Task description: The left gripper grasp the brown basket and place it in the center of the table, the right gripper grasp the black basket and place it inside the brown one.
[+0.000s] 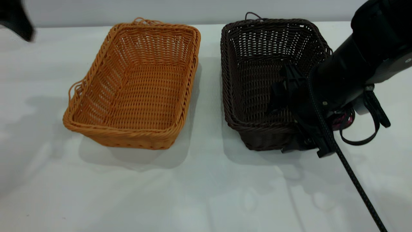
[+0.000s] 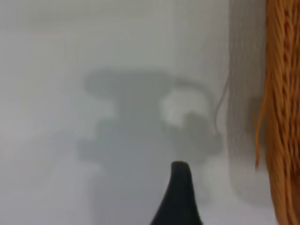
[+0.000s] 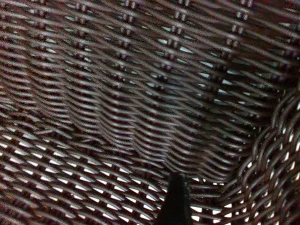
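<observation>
Side by side on the table [image 1: 206, 193]: orange-tan brown basket [image 1: 135, 83] at left, near-black woven black basket [image 1: 260, 74] at right. Reaching over the dark basket's near right corner, right gripper [image 1: 289, 96], finger opening impossible to tell. Cut off at the upper-left edge, left gripper [image 2: 178, 197], opening likewise unclear

The rectangular orange-tan woven wicker basket [image 1: 135, 90] has smooth, faintly shiny strands and a braided rim. The rectangular brown-black woven wicker basket [image 1: 257, 74] shows the same open weave, with light glinting off its dark strands and coming through the gaps. The wide white-grey bench [image 1: 206, 193] is smooth and matt, with soft shadows on it. The bulky black right arm [image 1: 354, 71] looks like matt hard plastic, and a braided black cable [image 1: 354, 180] runs from it
</observation>
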